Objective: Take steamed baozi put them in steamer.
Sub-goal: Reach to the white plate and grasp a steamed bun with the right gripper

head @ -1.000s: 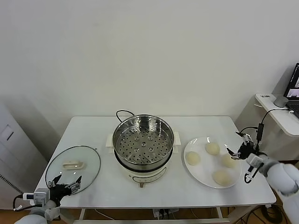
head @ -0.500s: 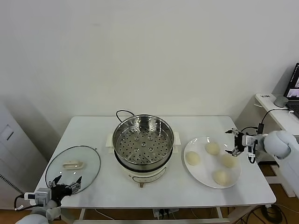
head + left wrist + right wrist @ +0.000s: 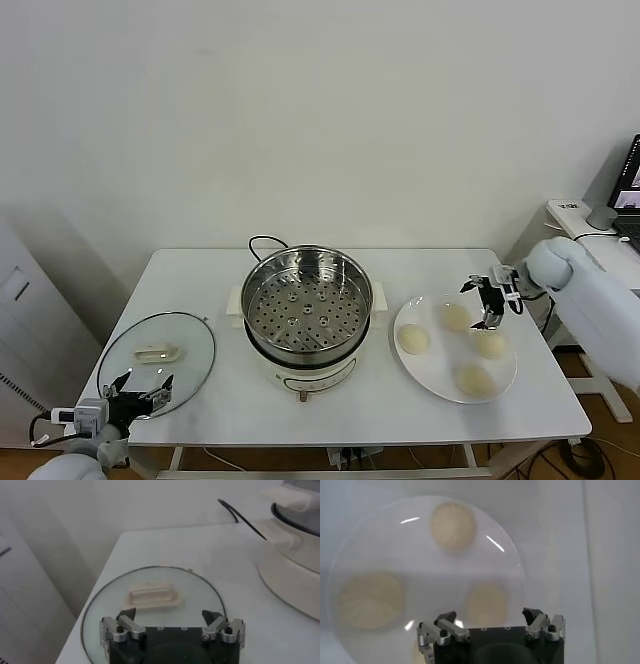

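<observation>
The right gripper [image 3: 487,301] hangs wide open over the far side of the white plate [image 3: 432,377], holding nothing. The job in hand looks like picking up the first of the baozi.

To do it well, I think the gripper should drop straight down with one finger on each side of a bun, then close softly. These buns look soft, so a hard squeeze would likely squash one. It should also stay clear of the bun next door so it does not push it off the plate.

All four baozi sit on the plate. The nearest baozi [image 3: 455,318] lies just under the gripper, a little toward the steamer. A second baozi [image 3: 490,344] lies just below the gripper too, on the side nearer the robot. The third baozi [image 3: 413,339] and fourth baozi [image 3: 474,379] are farther from it.

The steamer [image 3: 307,302] stands well off to the gripper's left, in the middle of the desk [image 3: 200,270]. Its tray with holes has no buns on it.

The left gripper [image 3: 142,387] rests open and empty by the near edge of the glass lid [image 3: 157,350], far from the buns.
</observation>
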Robot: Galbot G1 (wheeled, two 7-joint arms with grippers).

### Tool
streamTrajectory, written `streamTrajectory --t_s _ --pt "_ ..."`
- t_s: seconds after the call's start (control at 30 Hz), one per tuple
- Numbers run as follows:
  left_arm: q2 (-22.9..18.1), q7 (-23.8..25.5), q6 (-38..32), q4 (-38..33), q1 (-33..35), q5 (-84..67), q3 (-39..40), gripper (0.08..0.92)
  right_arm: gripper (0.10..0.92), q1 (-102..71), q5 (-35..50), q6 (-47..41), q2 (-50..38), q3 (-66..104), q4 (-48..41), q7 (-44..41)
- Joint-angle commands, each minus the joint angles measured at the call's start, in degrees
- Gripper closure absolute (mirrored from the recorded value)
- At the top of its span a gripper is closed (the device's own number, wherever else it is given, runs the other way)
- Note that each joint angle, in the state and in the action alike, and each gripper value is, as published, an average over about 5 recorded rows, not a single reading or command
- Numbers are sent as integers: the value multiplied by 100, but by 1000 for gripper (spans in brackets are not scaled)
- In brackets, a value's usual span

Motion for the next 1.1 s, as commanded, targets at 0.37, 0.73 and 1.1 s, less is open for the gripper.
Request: streamTrajectory --t_s 0.37,0.73,1.1 --pt "36 10 10 111 -129 -55 50 177 203 459 -811 317 933 -279 -1550 -175" --pt "62 18 -6 118 -125 -79 66 177 279 259 -1163 336 1255 210 -1888 109" --pt "66 14 -9 92 -83 -83 41 177 503 274 -1158 280 1321 281 -1864 66"
